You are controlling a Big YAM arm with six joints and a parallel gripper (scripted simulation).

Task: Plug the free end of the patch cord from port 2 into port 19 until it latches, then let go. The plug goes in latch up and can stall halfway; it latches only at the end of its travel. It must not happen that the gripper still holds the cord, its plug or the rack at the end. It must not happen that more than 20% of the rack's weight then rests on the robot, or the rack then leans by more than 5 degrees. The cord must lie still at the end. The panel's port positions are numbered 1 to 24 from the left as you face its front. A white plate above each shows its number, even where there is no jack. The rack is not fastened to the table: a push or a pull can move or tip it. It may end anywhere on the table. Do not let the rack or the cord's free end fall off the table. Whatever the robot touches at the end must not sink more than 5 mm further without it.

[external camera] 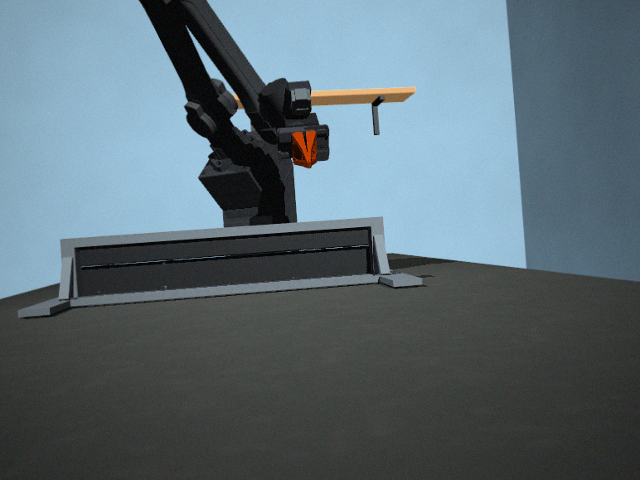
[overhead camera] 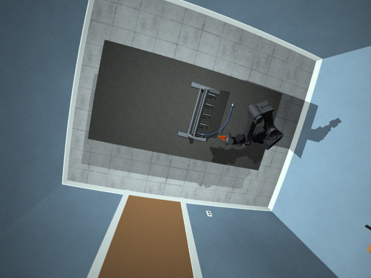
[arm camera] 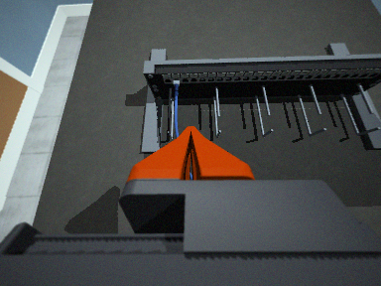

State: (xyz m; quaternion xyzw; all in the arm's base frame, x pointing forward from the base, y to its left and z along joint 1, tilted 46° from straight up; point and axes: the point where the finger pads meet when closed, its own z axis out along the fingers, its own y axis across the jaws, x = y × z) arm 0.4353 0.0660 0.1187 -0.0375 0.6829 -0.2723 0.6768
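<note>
The counter (overhead camera: 139,98) (external camera: 320,395) (arm camera: 223,20) carries one rack (overhead camera: 199,114) (external camera: 222,231) (arm camera: 258,60), with five cable guides (overhead camera: 206,115) (arm camera: 266,100), and one blue cord (overhead camera: 229,117) (arm camera: 177,109). Also present: one arm (overhead camera: 255,114) (external camera: 229,47), two orange fingers (overhead camera: 222,136) (external camera: 298,149), one wall shelf (overhead camera: 369,247) (external camera: 362,95).

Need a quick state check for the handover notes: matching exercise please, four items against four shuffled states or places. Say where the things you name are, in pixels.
Items
1. End effector (overhead camera: 218,136) (external camera: 308,166) (arm camera: 190,132)
2. Cord's free end (overhead camera: 232,106)
3. Rack (overhead camera: 197,113) (external camera: 224,231) (arm camera: 268,60)
4. Cord's other end (arm camera: 176,82)

States or places
A. Standing on its two feet on the table
B. Plugged in near the left end of the panel front
C. Fingers shut, nothing between them
D. Unplugged, off the panel, on the arm's side of the rack

Pairs
1-C
2-D
3-A
4-B
</note>
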